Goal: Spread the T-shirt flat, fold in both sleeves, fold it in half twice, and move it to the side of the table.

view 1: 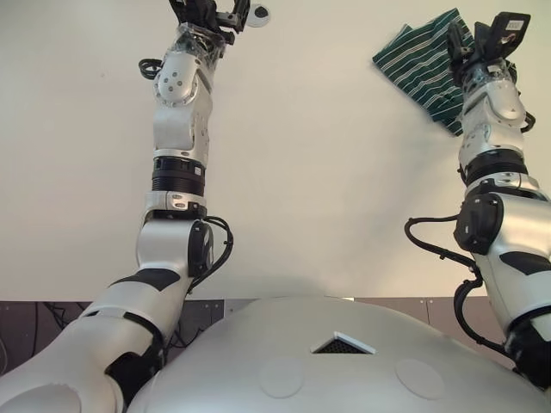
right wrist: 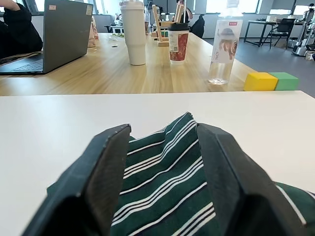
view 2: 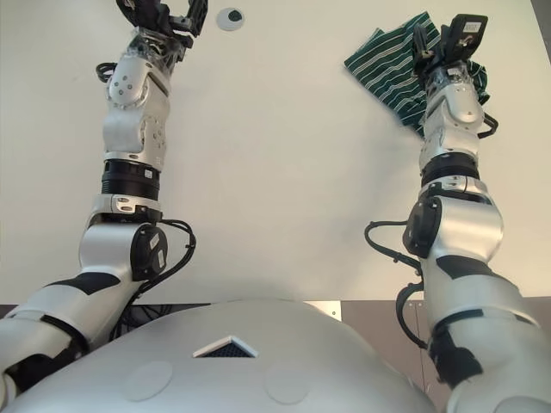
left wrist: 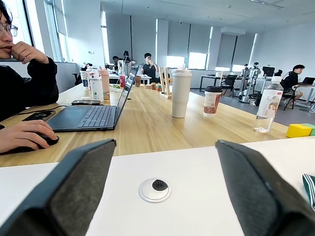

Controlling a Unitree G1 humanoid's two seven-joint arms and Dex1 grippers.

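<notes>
No text can be read. The bottle point(right wrist: 224, 49) on the wooden worktop point(right wrist: 123, 73) has a label with a picture and print too small to make out. The cup point(right wrist: 178, 42) just beside the bottle bears markings that are equally illegible.

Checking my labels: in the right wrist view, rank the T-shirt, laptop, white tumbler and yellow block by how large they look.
1. T-shirt, though it lies nearest the camera
2. laptop
3. white tumbler
4. yellow block
</notes>
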